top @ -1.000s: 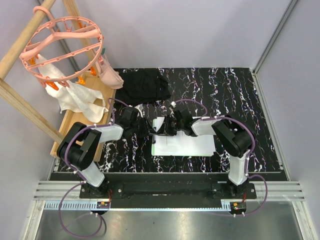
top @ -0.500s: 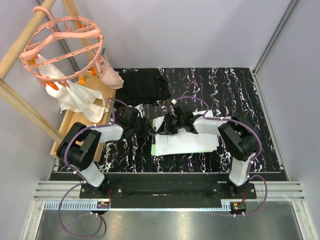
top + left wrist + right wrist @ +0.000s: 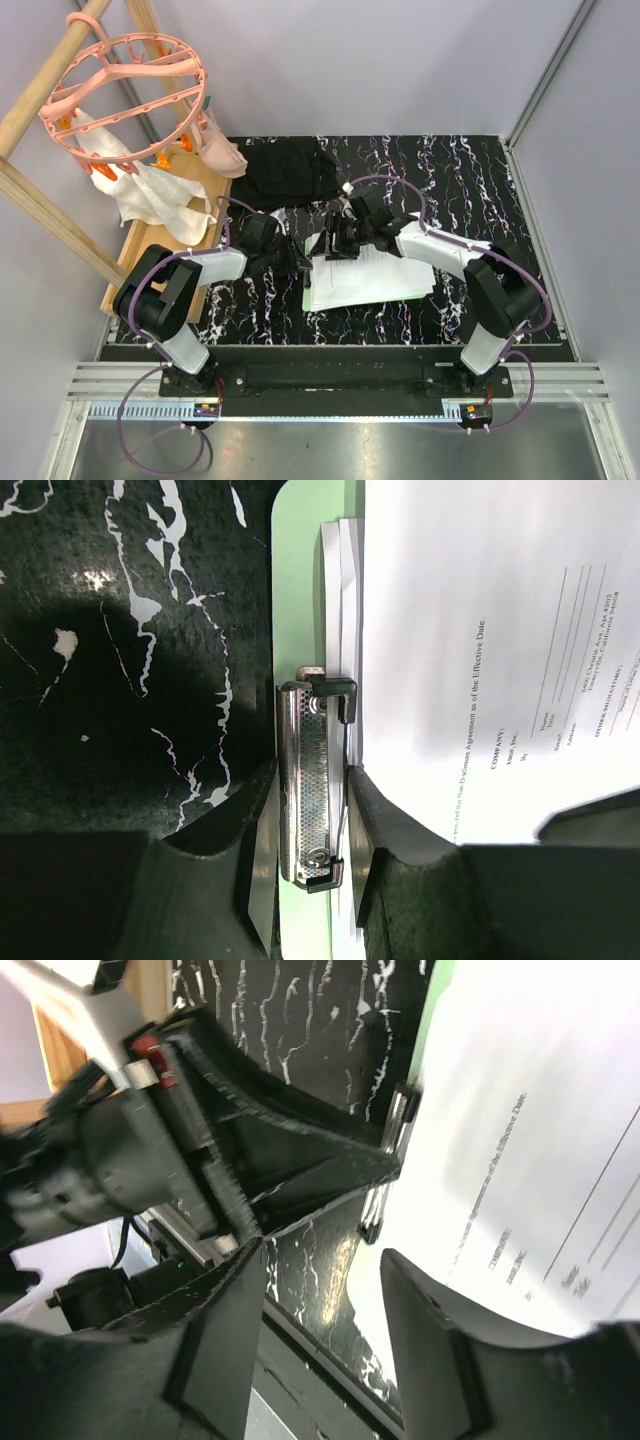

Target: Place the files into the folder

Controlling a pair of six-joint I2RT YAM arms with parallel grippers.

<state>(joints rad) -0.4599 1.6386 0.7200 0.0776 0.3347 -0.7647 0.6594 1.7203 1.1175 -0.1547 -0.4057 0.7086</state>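
Note:
The files [image 3: 370, 280] lie as a white stack on the light-green folder [image 3: 308, 297] at the table's middle; the top sheet is printed. In the left wrist view the sheets [image 3: 480, 600] cover the folder [image 3: 295, 600], with their edge at the metal clip [image 3: 303, 770]. My left gripper [image 3: 308, 850] is shut on that clip, one finger on each side of it. It also shows in the top view [image 3: 298, 262]. My right gripper [image 3: 332, 240] hovers over the stack's far left corner. In its wrist view it [image 3: 320, 1310] is open and empty beside the files [image 3: 540, 1110] and clip [image 3: 395, 1130].
A black fabric piece [image 3: 290, 170] lies behind the folder. A wooden board [image 3: 170, 230] at the left carries a white rag [image 3: 160, 200], under a pink round hanger [image 3: 125, 95] on a wooden frame. Grey walls close the back and right.
My right gripper has lifted off the stack and drawn back a little, and its arm has swung out to the right. The sheets now sit slightly more skewed. My left gripper has stayed on the clip.

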